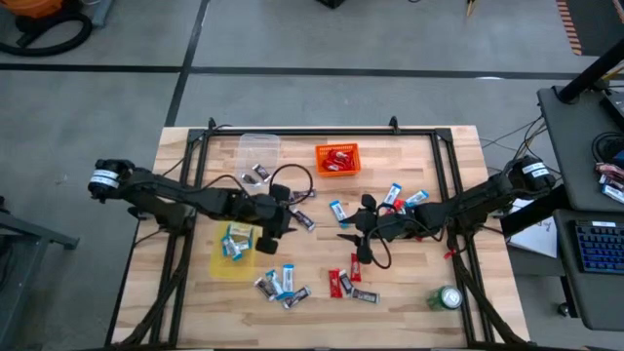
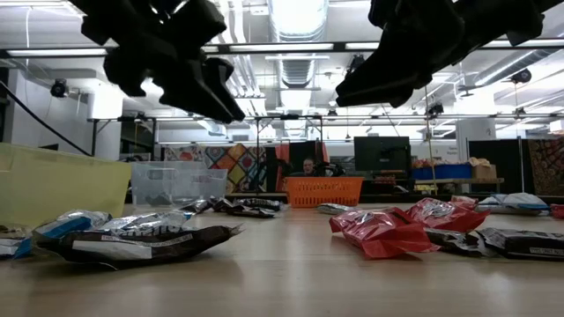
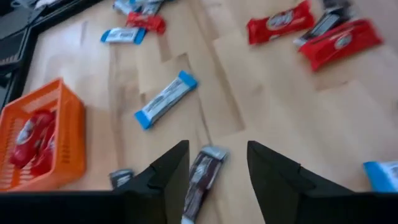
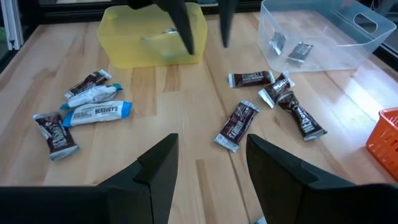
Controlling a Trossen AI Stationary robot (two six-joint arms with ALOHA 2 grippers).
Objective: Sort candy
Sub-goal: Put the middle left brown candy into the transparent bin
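Candy is mini bars in red, blue-and-white and dark brown wrappers, scattered over the wooden table (image 1: pixel 409 156). Left gripper (image 3: pixel 214 171) hangs with fingers spread partway and empty; a dark brown bar (image 3: pixel 202 180) lies right between and under them. Right gripper (image 4: pixel 211 165) is spread and empty too, the same dark bar (image 4: pixel 237 126) just ahead of it.
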